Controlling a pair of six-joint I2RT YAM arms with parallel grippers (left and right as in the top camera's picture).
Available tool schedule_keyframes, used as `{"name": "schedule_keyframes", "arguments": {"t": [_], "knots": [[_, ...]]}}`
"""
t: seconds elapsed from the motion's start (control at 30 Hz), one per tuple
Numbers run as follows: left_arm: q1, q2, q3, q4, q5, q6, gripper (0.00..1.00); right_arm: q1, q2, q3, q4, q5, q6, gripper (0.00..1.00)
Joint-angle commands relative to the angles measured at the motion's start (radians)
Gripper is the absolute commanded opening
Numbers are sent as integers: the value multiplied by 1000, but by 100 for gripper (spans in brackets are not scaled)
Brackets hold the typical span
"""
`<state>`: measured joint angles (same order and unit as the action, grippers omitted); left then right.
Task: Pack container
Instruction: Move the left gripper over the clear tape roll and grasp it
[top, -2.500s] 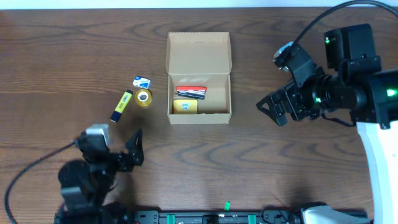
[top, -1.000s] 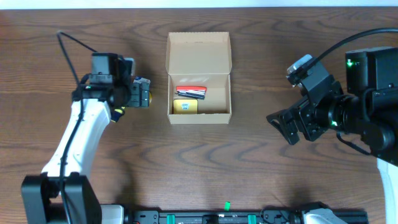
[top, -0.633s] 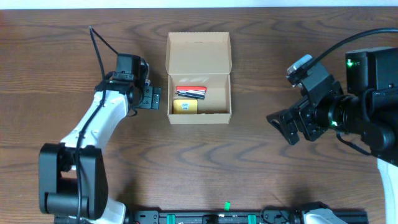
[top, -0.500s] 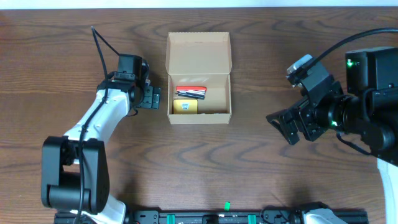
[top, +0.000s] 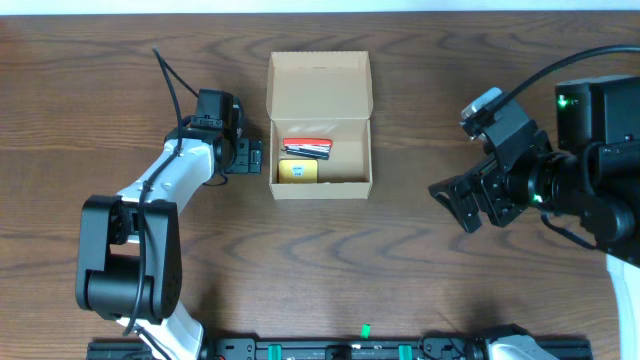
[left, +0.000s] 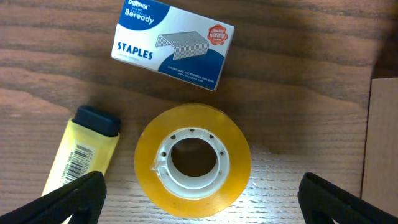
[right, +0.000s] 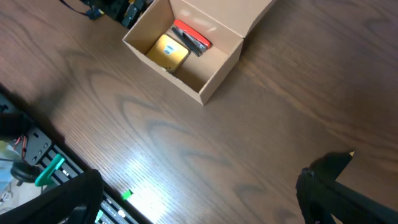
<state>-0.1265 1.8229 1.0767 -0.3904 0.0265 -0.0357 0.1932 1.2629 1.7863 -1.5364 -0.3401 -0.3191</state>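
On the dark wooden table (top: 330, 270), the tan cardboard box (top: 320, 85) is sitting open at centre. At its 9 o'clock, the left gripper (left: 204, 200) is hovering, fingers spread, over a yellow tape roll (left: 239, 165). At 3 o'clock, the right gripper (right: 199, 199) is gaping wide.

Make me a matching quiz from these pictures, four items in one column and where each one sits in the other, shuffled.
Items
1. blue and white cardboard staples box
2. yellow tape roll with a white core
3. yellow plastic marker with a black cap
4. small yellow square box

Places
A. inside the open tan cardboard container
B. lower left of the left wrist view
C. top of the left wrist view
D. centre of the left wrist view

Pairs: 1-C, 2-D, 3-B, 4-A
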Motion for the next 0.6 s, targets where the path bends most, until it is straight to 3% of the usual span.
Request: {"name": "schedule_keyframes", "arguments": {"t": [0.0,0.33,0.37,0.57], "knots": [[2,8,13,1,14,-59,100,4,0,2,-1,3,-11,99],[3,29,13,45,18,-153,100,4,0,2,-1,3,-11,99],[3,32,13,45,19,-167,95,4,0,1,-1,3,-11,99],[3,53,13,68,18,-216,91,4,0,2,-1,3,-11,99]]}}
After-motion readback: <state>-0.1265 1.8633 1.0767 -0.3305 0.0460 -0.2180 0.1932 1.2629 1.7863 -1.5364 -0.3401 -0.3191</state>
